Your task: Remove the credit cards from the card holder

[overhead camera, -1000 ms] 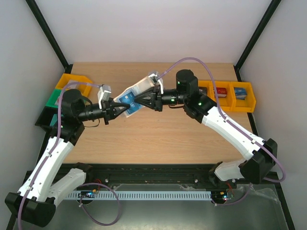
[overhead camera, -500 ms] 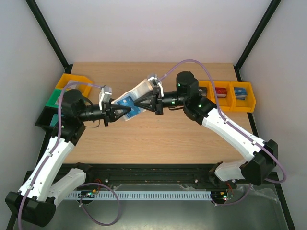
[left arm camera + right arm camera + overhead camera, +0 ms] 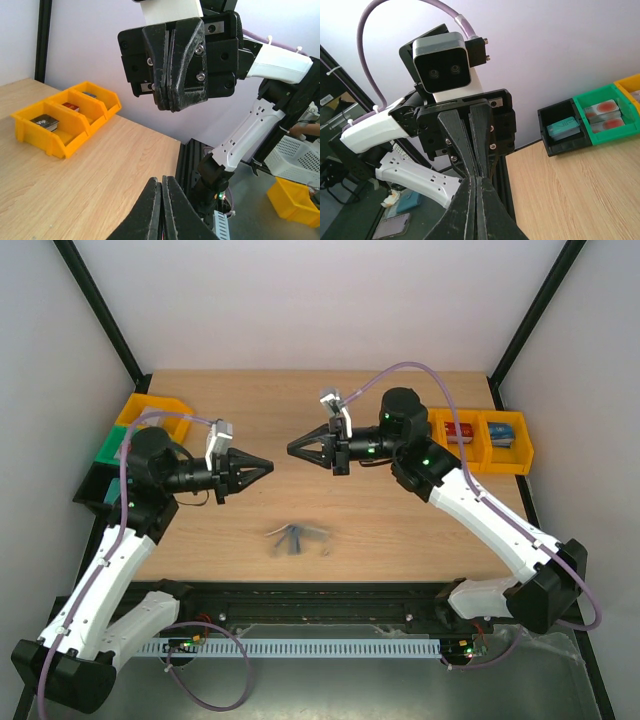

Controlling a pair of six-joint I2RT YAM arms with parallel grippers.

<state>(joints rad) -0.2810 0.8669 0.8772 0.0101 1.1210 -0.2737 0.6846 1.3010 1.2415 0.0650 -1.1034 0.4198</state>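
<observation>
Both claws are clenched on nothing. The left claw [image 3: 266, 467] and right claw [image 3: 293, 449] point tip to tip above the desk [image 3: 420, 530], just apart. The card holder [image 3: 295, 537] shows nearer, between the arms, as a blurred grey smear. If it lies flat, shut claws would likely only shove it, and the tips could collide. Its long axis seems left-right; the blur hides which way it faces.

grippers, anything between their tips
Nothing: in the top view the left gripper and right gripper, both shut, face tip to tip over bare table; a blurred thing lies nearer the bases.
</observation>
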